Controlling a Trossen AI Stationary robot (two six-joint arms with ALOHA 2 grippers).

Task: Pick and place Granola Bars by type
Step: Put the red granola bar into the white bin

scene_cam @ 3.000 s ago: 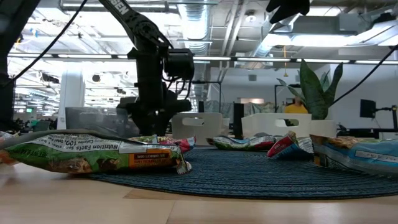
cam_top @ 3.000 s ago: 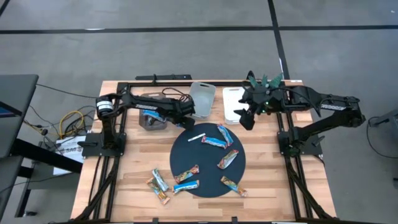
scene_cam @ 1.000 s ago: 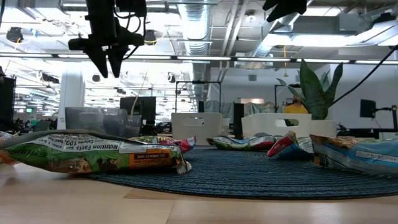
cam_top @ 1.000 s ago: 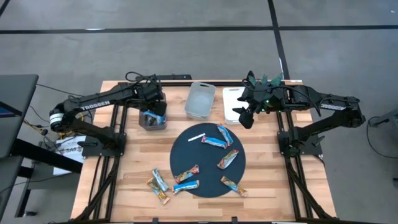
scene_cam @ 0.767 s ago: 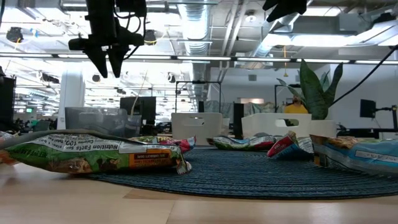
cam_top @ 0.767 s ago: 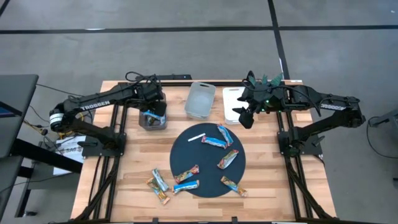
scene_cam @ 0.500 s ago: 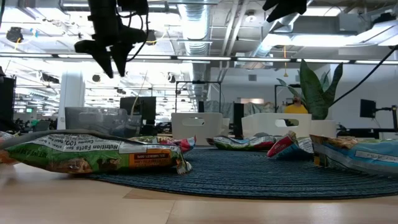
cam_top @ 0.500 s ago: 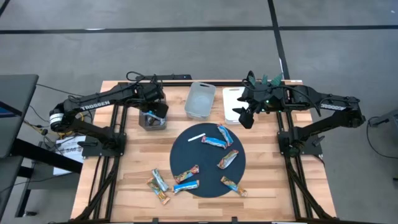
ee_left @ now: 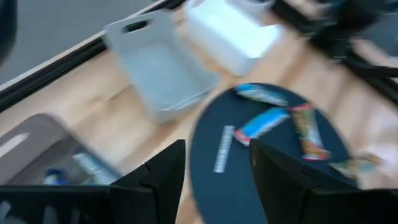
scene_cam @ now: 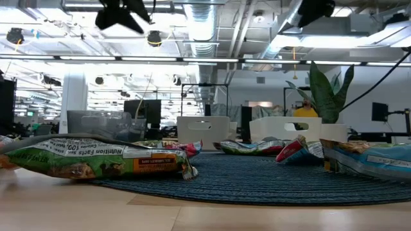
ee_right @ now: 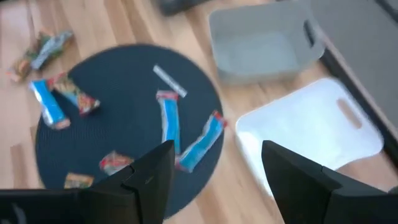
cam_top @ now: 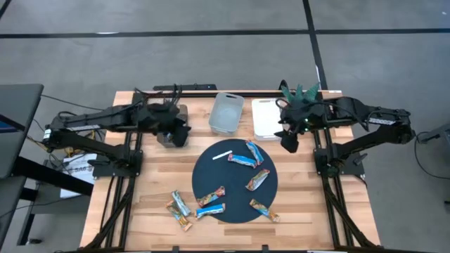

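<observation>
Left gripper (cam_top: 177,131) hangs wide apart and empty over the dark bin (cam_top: 169,135). Right gripper (cam_top: 289,141) is spread wide too, near the white bin (cam_top: 263,112). Granola Bars (cam_top: 246,156) lie on the round dark mat (cam_top: 225,183) and the wood table (cam_top: 151,190) beside it

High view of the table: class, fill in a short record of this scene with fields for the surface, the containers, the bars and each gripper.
surface: round dark blue mat on wooden slat table
containers: dark grey bin, clear grey bin, white bin, in a row behind the mat
bars: shiny-wrapped granola bars scattered on the mat; two more off its front-left edge
left gripper: open, over the dark grey bin
right gripper: open, beside the white bin
</observation>
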